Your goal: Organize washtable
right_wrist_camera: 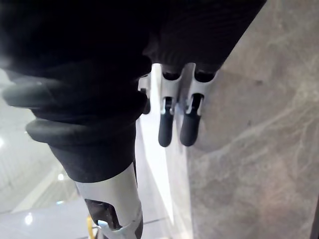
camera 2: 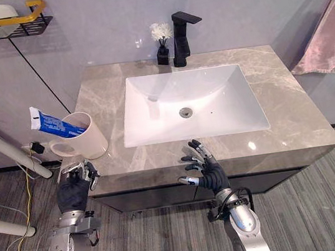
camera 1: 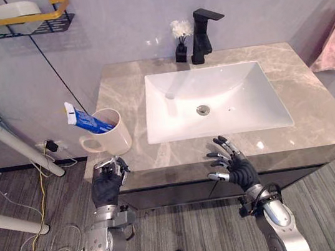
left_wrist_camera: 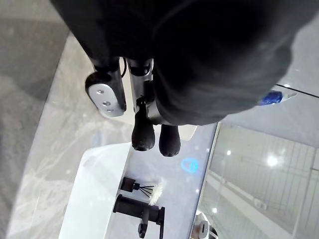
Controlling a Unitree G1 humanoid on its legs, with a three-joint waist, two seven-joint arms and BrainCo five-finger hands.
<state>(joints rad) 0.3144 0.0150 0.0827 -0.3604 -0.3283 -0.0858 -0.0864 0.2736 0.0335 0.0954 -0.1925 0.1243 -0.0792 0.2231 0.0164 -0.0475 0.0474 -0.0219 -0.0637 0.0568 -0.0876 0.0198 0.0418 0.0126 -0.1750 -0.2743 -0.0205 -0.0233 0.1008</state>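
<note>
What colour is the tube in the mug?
The tube is blue with a white end; left eye view.

I can't make out any readable text, number or sign from here. The blue-and-white toothpaste tube (camera 1: 85, 120) standing in the cream ceramic mug (camera 1: 115, 136) carries print, but it's too small to read.
</note>
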